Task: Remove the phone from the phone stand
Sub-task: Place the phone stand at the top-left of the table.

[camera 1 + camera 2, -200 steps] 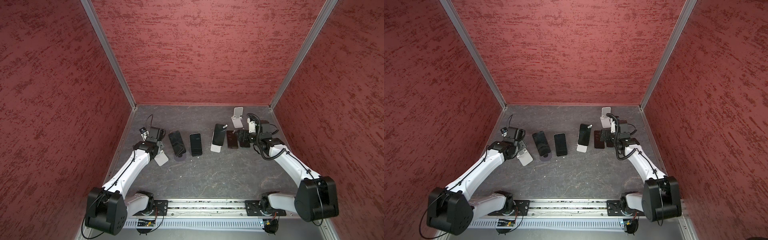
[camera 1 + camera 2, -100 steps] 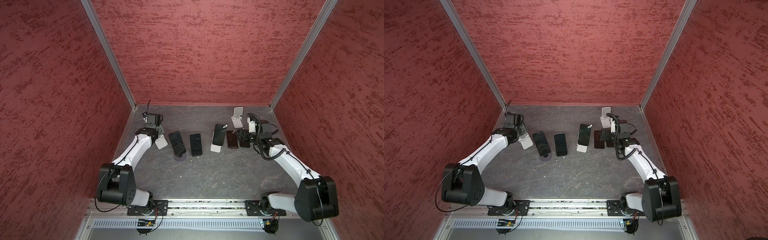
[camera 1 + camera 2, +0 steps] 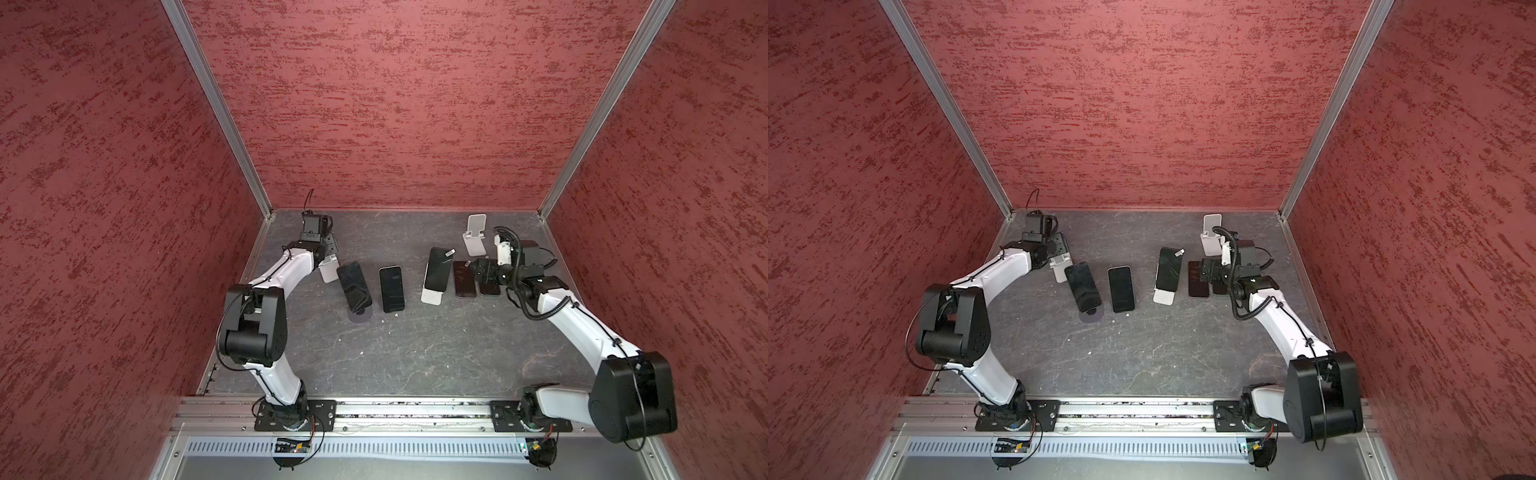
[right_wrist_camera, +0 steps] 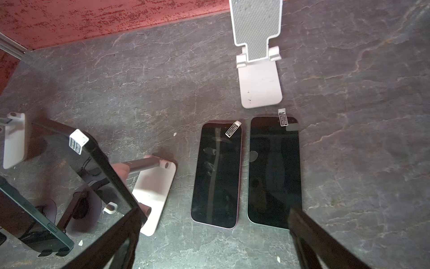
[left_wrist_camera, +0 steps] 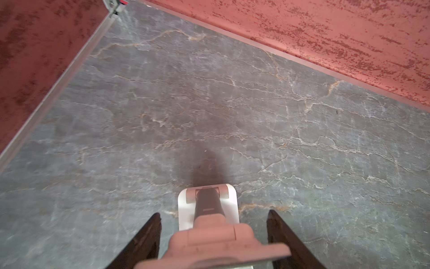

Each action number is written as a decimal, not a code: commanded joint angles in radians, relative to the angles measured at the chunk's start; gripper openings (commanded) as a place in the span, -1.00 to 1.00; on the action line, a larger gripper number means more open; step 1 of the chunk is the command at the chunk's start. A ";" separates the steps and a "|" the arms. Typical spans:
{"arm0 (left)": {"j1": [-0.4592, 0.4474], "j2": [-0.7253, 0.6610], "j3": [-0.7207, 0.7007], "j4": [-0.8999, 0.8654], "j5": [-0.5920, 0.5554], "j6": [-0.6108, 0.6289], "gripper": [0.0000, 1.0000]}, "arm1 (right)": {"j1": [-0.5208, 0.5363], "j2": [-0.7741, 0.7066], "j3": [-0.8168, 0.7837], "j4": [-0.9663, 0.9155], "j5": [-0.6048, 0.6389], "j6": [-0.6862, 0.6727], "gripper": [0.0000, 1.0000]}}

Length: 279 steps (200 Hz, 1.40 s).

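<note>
R gripper (image 4: 214, 209): jaws wide, nothing in them, hanging over two flat phones (image 4: 216, 174) near the R wall. L gripper (image 5: 214, 212): clamped on a bare stand (image 5: 229, 200), out toward the back-L corner. We can't tell whether its foot touches the table (image 3: 415, 353).

Task's thing: propped phone (image 3: 438, 270), leaning tilted on its white stand (image 3: 431, 297), mid-table, just beside the flat phones on their L. Not yet off. A 2nd phone (image 3: 353, 284) is also propped, on a dark stand (image 3: 359, 314) w/ round foot, nearer the L arm.

Step, our read: L moving the bare stand, w/ R nearest the propped phone. Next move prob. calls for a swing over, jaws across the phone's long edges, then a lift up & away so the bottom edge clears the stand's lip w/o dragging the base.

Materials: phone = thin glossy black glass slab, dark rim, rounded corners, paper tab at a top corner; looks slick. White stand = flat matte plate, grey rod arm; looks light, may tip.

Beyond: one more propped phone (image 3: 391, 289), a spare stand (image 3: 473, 239) at the back, grey veined stone-look top, rough red walls (image 3: 395, 104).
</note>
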 commanded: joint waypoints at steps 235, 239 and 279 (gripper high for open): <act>-0.043 0.112 0.076 0.058 0.027 0.062 0.75 | 0.004 0.001 -0.003 0.026 0.014 -0.013 0.97; -0.043 0.109 0.076 0.058 0.028 0.062 0.76 | 0.004 0.003 -0.003 0.026 0.013 -0.014 0.97; -0.043 0.060 0.081 0.051 0.019 0.054 1.00 | 0.004 0.001 -0.003 0.026 0.013 -0.013 0.98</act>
